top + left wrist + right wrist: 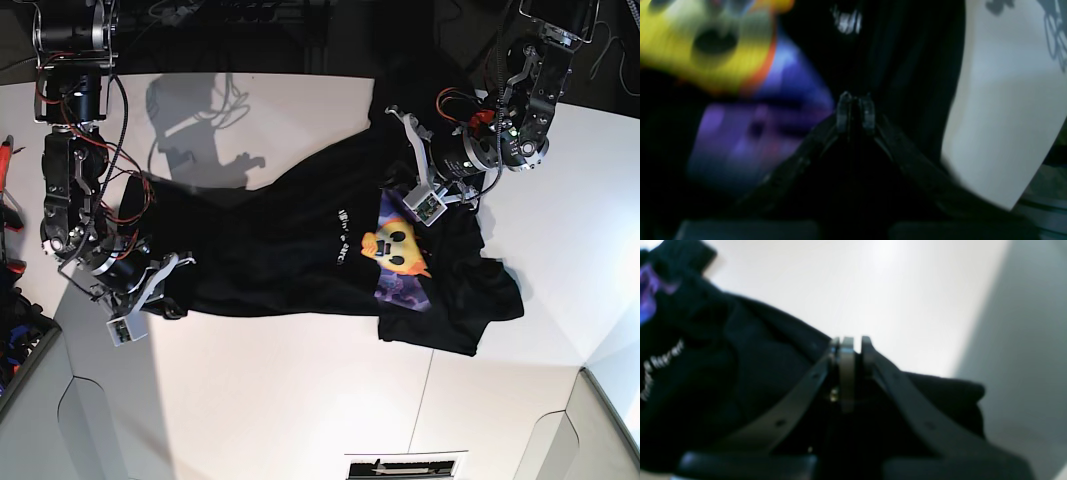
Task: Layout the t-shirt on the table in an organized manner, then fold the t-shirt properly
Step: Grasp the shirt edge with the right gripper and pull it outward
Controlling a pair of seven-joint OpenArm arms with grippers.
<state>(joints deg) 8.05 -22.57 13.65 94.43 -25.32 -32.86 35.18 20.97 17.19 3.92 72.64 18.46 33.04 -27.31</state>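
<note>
The black t-shirt (300,250) lies stretched across the white table (280,400), its sun-face graphic (395,245) facing up toward the right. In the base view my left gripper (392,115) is at the shirt's far right corner. In its wrist view this gripper (856,100) is shut on black fabric, with the yellow sun graphic (706,43) and purple patch blurred to the left. My right gripper (183,265) is at the shirt's left end. Its fingers (846,350) are pressed together on the dark edge of the t-shirt (740,366), with white lettering at the left.
Bare white table (907,290) lies beyond the right gripper and beside the left one (1000,100). Red and dark tools (10,210) sit at the far left edge. The near table corners are cut out (90,420). Cables hang along the back.
</note>
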